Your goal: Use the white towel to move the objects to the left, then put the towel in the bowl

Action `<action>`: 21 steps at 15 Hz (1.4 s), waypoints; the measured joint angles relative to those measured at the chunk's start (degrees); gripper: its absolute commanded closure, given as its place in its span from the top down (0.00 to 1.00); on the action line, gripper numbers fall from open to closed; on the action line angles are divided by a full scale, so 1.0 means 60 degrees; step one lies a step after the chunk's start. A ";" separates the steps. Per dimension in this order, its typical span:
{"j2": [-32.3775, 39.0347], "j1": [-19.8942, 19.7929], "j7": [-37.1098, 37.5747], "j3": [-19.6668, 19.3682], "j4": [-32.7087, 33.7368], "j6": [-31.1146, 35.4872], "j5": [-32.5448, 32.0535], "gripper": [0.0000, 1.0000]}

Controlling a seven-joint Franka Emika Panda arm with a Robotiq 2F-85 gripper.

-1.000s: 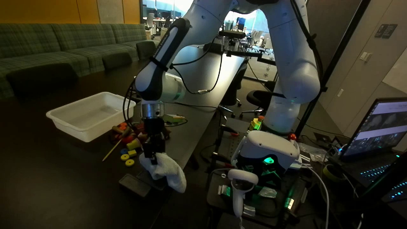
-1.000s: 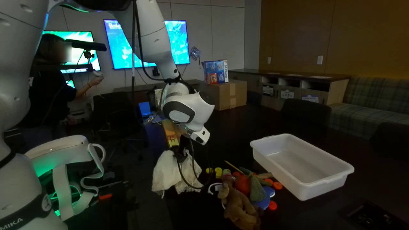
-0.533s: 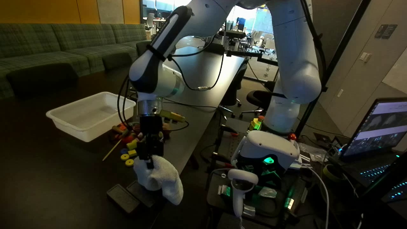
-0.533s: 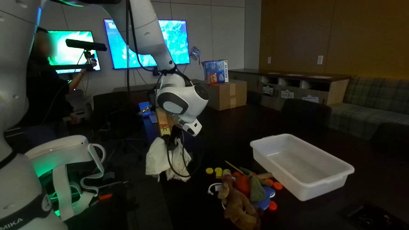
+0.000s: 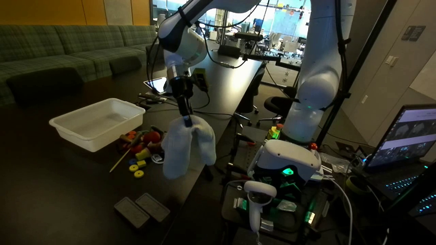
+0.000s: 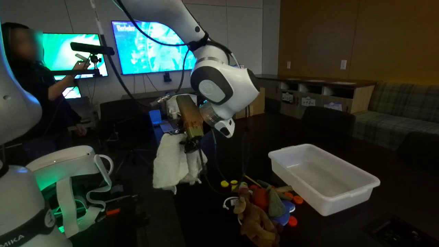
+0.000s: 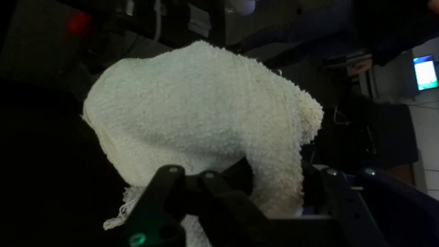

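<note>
The fingers (image 5: 187,121) are clenched on the top of a white towel (image 7: 202,103), which hangs from them in drooping folds near the edge of the counter (image 5: 68,197), well apart from the tub (image 6: 349,199). The tub stands upright on the counter. In both exterior views the toys (image 5: 151,137) lie heaped between towel and tub, just beside the latter; a brown stuffed toy (image 6: 256,219) forms one side of the heap, and yellow discs (image 5: 141,175) lie at its border. In an exterior view, two dark blocks (image 5: 132,211) rest side by side, apart from the heap.
</note>
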 measured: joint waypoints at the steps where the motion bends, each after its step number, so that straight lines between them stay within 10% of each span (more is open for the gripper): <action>1: -0.0227 0.0001 -0.0185 -0.0553 0.0049 -0.0134 -0.0461 0.16; 6: -0.0318 0.0013 -0.0527 -0.2395 0.0620 0.1167 -0.2868 0.16; 16: 0.3253 0.0376 0.0144 -0.2818 0.0987 0.9507 -0.5688 0.15; 21: 0.5111 0.2165 0.2475 -0.4696 0.1015 1.2964 -0.7589 0.15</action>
